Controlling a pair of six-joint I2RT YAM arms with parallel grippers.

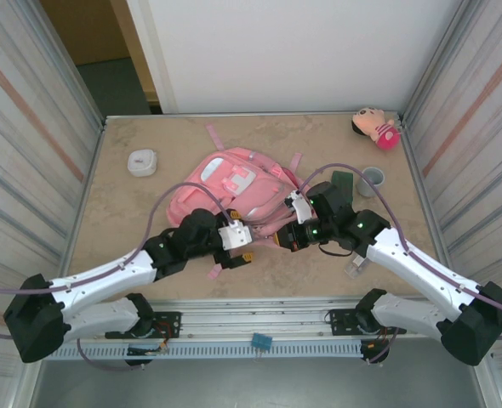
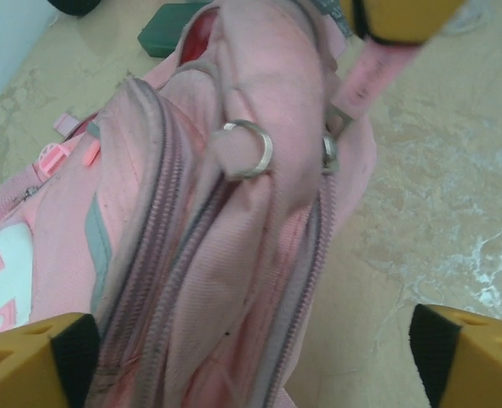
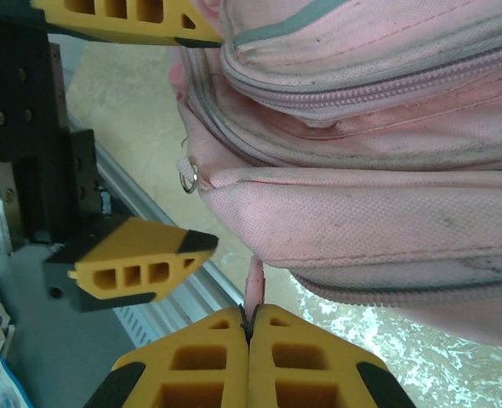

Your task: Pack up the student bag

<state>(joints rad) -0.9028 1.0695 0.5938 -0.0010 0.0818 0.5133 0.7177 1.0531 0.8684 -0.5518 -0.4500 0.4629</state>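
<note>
Left claw (image 2: 251,361) stands wide open. Its yellow fingertips (image 2: 30,365) sit at the 7 and 5 o'clock corners of the left wrist view, and the student bag (image 1: 230,183) runs up between them without either tip clearly pressing the fabric. Right claw (image 3: 251,331) is clamped shut on a thin pink strap (image 3: 255,289) that comes off the bag's near edge, with the strap pinched between the two closed pads. From above, the bag lies at the middle of the counter (image 1: 123,212), and both claws meet at its 6 o'clock edge, the left one slightly toward 7 and the right toward 5. A metal ring pull (image 2: 251,149) hangs on one of the bag's zips, near the gripped strap. The white patch (image 1: 213,174) on the bag's front carries pink shapes too small to read as writing. From the bag, a white round box (image 1: 142,161) sits at 10 o'clock, a dark green block (image 1: 343,181) and a grey cup (image 1: 372,178) at 3 o'clock, and a pink doll (image 1: 374,127) in the 1 o'clock corner.
</note>
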